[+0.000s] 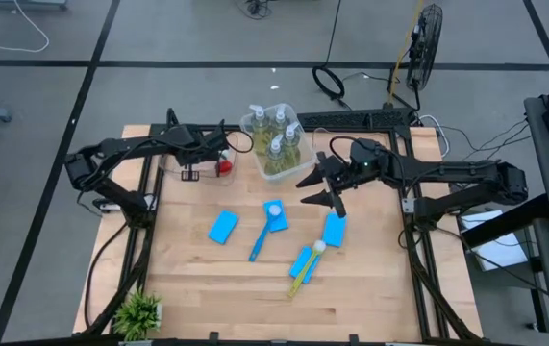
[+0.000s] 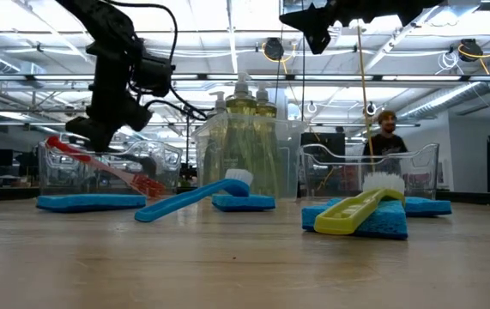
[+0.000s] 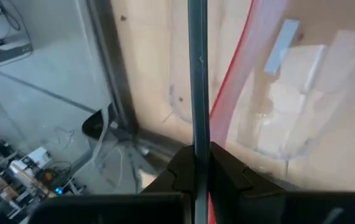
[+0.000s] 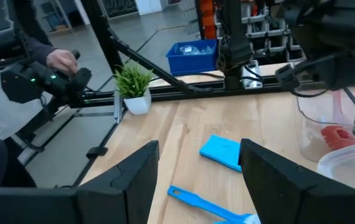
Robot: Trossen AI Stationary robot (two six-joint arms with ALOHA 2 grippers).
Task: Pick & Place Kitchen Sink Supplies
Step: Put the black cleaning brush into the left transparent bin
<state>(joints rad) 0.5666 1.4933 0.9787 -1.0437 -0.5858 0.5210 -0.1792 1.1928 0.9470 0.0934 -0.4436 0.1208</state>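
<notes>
My left pincer (image 1: 218, 154) is clamped on a dark grey brush (image 2: 107, 167) handle over the clear bin (image 1: 197, 165); right pincer (image 1: 320, 189) hangs open mid-table.

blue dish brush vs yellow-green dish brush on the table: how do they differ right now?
Colour: the blue plastic dish brush is blue, the yellow-green plastic dish brush yellow-green. Support: the blue brush's head rests on a flat blue sponge with its handle down on the wood; the yellow-green brush lies across another flat blue sponge. Place: the blue one sits nearer the table's middle. Both have white bristles and lie untouched.
</notes>
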